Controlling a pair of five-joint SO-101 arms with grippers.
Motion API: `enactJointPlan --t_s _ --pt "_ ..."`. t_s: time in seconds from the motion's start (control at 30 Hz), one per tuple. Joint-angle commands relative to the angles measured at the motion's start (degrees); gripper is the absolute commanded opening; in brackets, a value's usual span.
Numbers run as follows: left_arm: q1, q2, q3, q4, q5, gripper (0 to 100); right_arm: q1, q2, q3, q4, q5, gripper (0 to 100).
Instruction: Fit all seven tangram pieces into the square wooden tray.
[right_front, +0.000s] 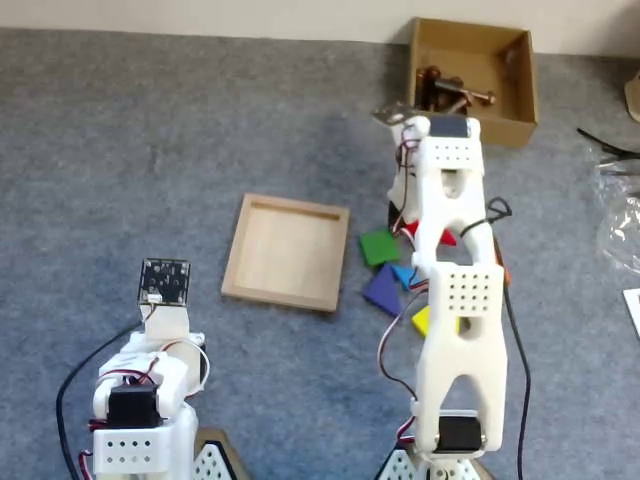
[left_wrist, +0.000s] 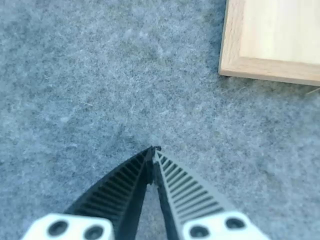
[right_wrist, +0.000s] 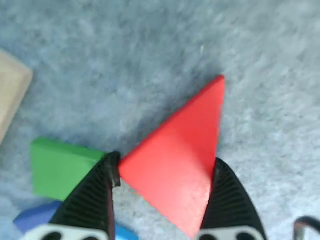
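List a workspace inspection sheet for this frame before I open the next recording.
Surface: grey felt.
Job's things: wooden tray empty; green piece, purple piece, blue piece and yellow piece on the felt beside it.
Clutter: cardboard box of oddments, far edge.
Grippers: left gripper shut over bare felt; right gripper shut on the red triangle.
Cables: left arm's cable loops over the felt; right arm's cable runs alongside it.
Surroundings: plastic bag and loose wires at the felt's right edge.

— What's the surface?
— Grey felt-like carpet (right_front: 150, 150), evenly lit, soft shadows.
— And farther back?
— A pale strip of wall (right_front: 200, 15), an open cardboard box (right_front: 524, 90) near it, and crumpled clear plastic (right_front: 620, 232) off to one side.
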Motion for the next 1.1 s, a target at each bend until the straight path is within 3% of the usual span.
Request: enactJointPlan --t_s 0.0,0.43,0.9,1.07 --pt "-0.92 -0.31 1.27 0.26 -0.44 1 -1.80 -2.86 -5.32 2.95 0.88 0.5" --pt "-0.92 -0.31 1.27 0.26 -0.44 1 -7.78 -3.30 -7.60 3.21 0.88 0.5" --pt "-0.92 -0.31 1.27 0.26 -0.44 1 -17.54 -17.01 -2.59 3.56 -2.81 0.5" --pt "-0.92 -0.31 1.27 0.26 -0.44 1 -22.11 -18.42 1.98 3.47 1.23 0.5"
